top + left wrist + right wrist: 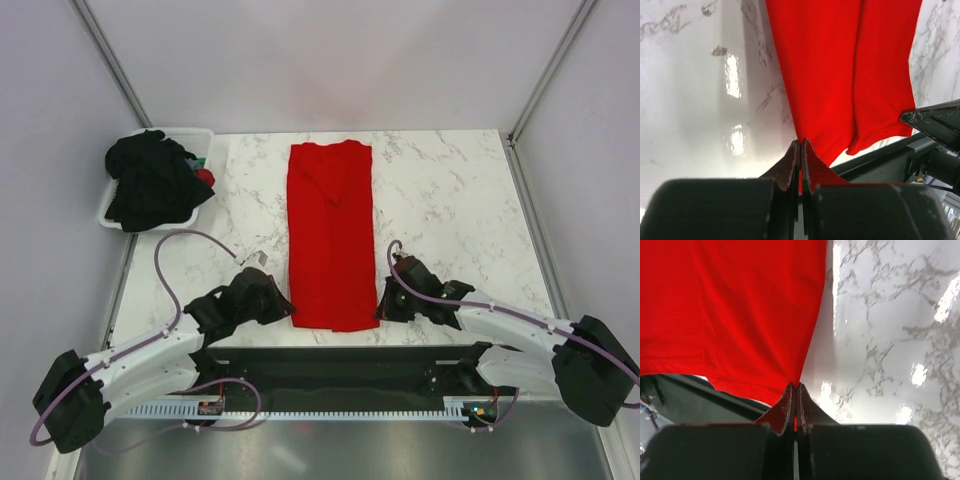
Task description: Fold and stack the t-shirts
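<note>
A bright red t-shirt (331, 232) lies folded into a long narrow strip down the middle of the marble table. My left gripper (286, 310) is shut on the shirt's near left corner; in the left wrist view red cloth (840, 75) is pinched between the closed fingertips (801, 145). At the near right corner my right gripper (380, 311) is shut on the cloth too, and the right wrist view shows the red fabric (730, 310) running into the closed tips (795, 386). Black t-shirts (150, 182) are heaped at the back left.
The black heap fills a white plastic tub (197, 137) at the table's far left corner, with something red and green beside it. A black rail (340, 368) runs along the table's near edge between the arm bases. Walls close in on both sides.
</note>
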`<state>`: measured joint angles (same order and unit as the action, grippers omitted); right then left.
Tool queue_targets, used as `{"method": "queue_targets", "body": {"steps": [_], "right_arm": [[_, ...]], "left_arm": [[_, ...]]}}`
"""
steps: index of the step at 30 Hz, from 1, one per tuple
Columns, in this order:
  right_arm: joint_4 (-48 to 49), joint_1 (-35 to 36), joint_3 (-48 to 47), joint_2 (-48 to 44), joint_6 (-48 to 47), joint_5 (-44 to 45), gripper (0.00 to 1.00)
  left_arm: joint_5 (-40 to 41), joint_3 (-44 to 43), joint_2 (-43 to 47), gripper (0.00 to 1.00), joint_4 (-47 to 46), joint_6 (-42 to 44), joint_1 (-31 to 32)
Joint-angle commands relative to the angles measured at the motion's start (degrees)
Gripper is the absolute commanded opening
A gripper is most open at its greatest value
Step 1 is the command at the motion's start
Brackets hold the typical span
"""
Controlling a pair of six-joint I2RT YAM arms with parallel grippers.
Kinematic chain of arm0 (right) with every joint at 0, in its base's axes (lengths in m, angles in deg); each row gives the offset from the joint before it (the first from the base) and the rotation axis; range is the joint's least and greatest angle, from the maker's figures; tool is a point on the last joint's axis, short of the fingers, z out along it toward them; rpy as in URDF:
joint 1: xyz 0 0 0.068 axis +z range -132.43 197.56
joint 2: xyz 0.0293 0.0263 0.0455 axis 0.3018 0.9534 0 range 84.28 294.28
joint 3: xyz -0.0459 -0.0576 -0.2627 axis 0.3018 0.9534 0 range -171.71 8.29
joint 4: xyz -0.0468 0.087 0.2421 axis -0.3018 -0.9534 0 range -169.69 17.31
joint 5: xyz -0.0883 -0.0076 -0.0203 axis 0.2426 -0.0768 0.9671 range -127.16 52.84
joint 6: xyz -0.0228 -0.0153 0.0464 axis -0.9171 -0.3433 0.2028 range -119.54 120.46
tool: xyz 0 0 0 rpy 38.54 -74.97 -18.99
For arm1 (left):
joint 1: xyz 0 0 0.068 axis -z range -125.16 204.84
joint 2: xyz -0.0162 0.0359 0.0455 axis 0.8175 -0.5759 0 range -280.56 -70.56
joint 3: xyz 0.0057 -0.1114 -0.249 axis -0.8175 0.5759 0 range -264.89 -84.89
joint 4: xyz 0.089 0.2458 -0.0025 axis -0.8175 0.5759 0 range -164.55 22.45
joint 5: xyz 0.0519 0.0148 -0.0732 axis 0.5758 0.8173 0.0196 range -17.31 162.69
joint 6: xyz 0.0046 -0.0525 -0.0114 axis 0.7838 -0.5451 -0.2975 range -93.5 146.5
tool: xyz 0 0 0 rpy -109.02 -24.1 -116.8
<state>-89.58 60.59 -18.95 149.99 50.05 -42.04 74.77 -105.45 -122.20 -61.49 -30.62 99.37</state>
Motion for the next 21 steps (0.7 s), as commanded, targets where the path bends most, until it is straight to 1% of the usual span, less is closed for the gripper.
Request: {"method": "queue_targets", "body": {"steps": [1, 2, 5, 6, 7, 9, 10, 12, 13, 14, 15, 16, 18, 19, 21], "right_arm": [[-4.5, 1.2, -2.2, -5.6, 4.2, 0.9, 0.0], [-7.0, 1.3, -3.2, -6.4, 4.4, 1.7, 0.0], [-11.7, 1.3, -9.9, -7.1, 3.5, 6.0, 0.0], [-12.7, 1.2, -11.9, -5.9, 2.9, 8.1, 0.0], [-13.7, 1.2, -16.1, -4.9, 1.3, 9.1, 0.0], [-16.2, 0.9, -20.4, -1.4, 0.1, 10.8, 0.0], [-16.9, 0.7, -24.2, -0.2, -1.6, 12.2, 0.0], [-18.4, -0.4, -27.8, 3.3, -3.1, 13.1, 0.0], [-18.8, -1.7, -30.9, 5.3, -4.7, 13.4, 0.0], [-19.1, -1.7, -32.4, 5.3, -5.6, 13.2, 0.0], [-19.3, -3.4, -34.0, 7.2, -6.5, 13.1, 0.0], [-19.4, -4.3, -37.0, 8.2, -7.3, 12.8, 0.0], [-19.9, -7.2, -40.9, 11.2, -9.6, 11.9, 0.0], [-19.9, -7.9, -42.2, 12.3, -10.3, 11.5, 0.0], [-19.9, -10.1, -44.3, 15.7, -12.1, 10.4, 0.0]], "left_arm": [[3.5, -3.7, 5.1, 0.02, 10.2, -4.4, 1.3], [4.1, -6.2, 5.9, 0.02, 13.5, -4.2, 1.2], [7.1, -12.2, 5.9, 0.02, 17.8, -2.6, 1.3], [7.7, -13.7, 5.2, 0.02, 18.6, -2.0, 1.3], [8.3, -15.4, 3.2, 0.02, 19.1, -1.2, 1.2], [10.5, -20.4, 0.8, 0.02, 20.9, 0.8, 1.1], [11.1, -23.9, -1.6, 0.02, 21.5, 2.2, 0.7], [12.1, -27.4, -4.3, 0.02, 23.0, 3.6, -0.1], [11.8, -30.9, -6.9, 0.02, 23.3, 5.3, -1.2], [11.4, -32.8, -8.1, 0.02, 23.3, 6.1, -1.8], [10.8, -34.5, -9.3, 0.02, 23.6, 7.0, -2.7], [10.5, -38.1, -11.1, 0.02, 23.8, 8.9, -4.3], [8.9, -41.4, -15.6, 0.02, 24.5, 10.6, -6.2], [8.2, -44.0, -17.0, 0.02, 24.6, 12.0, -8.2], [5.7, -46.2, -21.4, 0.02, 24.5, 13.3, -10.4]]}}
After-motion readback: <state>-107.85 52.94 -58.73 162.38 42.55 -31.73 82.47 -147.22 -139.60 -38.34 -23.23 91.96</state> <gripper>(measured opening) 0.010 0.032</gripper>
